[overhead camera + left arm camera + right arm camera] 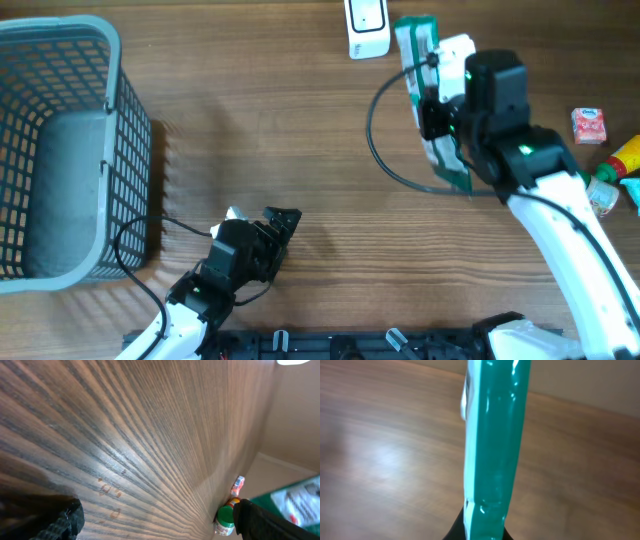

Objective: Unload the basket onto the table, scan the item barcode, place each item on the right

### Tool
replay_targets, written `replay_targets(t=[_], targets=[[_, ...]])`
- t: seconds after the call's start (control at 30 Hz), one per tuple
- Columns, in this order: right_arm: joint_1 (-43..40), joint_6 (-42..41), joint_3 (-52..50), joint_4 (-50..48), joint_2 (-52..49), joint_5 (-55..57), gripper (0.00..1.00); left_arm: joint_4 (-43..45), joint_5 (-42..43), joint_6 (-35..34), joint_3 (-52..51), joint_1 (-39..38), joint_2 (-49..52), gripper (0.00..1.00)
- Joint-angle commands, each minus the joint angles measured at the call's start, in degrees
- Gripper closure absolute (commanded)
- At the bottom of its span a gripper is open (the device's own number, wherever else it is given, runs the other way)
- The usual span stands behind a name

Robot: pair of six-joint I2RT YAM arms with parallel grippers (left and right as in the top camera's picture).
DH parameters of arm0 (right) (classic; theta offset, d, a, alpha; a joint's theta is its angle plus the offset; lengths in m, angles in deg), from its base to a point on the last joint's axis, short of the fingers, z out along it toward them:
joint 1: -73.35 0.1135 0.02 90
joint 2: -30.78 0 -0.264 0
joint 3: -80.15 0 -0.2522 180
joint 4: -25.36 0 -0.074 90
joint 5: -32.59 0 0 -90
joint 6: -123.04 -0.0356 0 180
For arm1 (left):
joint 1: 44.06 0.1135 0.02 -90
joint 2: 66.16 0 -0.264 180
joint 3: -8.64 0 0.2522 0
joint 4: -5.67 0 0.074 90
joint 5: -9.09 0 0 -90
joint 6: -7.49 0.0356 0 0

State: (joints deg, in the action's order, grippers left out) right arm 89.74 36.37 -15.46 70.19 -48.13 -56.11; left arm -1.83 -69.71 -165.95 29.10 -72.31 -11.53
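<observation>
Both jaws of the right gripper [435, 118] are clamped tight on one end of the teal packet [417, 45]. The packet juts out edge-on over the table [300, 130], its far end just beside the white scanner [367, 28]. The left gripper [280, 228] sits low near the front edge, jaws spread wide and empty, right of the basket [115, 60].

light: bright, even | glare: sheen on table [107, 467] in left wrist view | blur: right wrist view soft
</observation>
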Motion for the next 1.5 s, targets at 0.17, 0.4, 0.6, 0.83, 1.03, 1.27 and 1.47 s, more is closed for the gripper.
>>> replay_targets(t=[0.17,0.4,0.6,0.83,1.03,1.27,1.47], targets=[[0.0,16.1,0.2,-22.6,-16.3,19.4,0.96,-3.8,-1.0,0.5,-1.7,-0.2,1.0,0.0],[1.0,28.9,0.2,-43.4,-28.3,24.2,0.96,-3.8,-1.1,0.5,-1.7,-0.2,1.0,0.0],[3.4,41.0,0.4,-58.9,-38.0,27.8,0.95,-3.8,-1.1,0.5,-1.7,-0.2,1.0,0.0],[4.8,51.5,5.7,-69.8,-49.3,33.5,0.96,-3.8,-1.0,0.5,-1.7,-0.2,1.0,0.0],[4.8,50.6,8.3,-69.9,-51.1,32.8,0.96,-3.8,-1.0,0.5,-1.7,-0.2,1.0,0.0],[4.2,55.5,8.8,-77.5,-50.4,39.9,0.96,-3.8,-0.3,0.5,-1.7,-0.2,1.0,0.0],[-0.2,52.7,8.8,-74.8,-41.4,43.0,0.96,-3.8,1.0,0.5,-1.7,-0.2,1.0,0.0]])
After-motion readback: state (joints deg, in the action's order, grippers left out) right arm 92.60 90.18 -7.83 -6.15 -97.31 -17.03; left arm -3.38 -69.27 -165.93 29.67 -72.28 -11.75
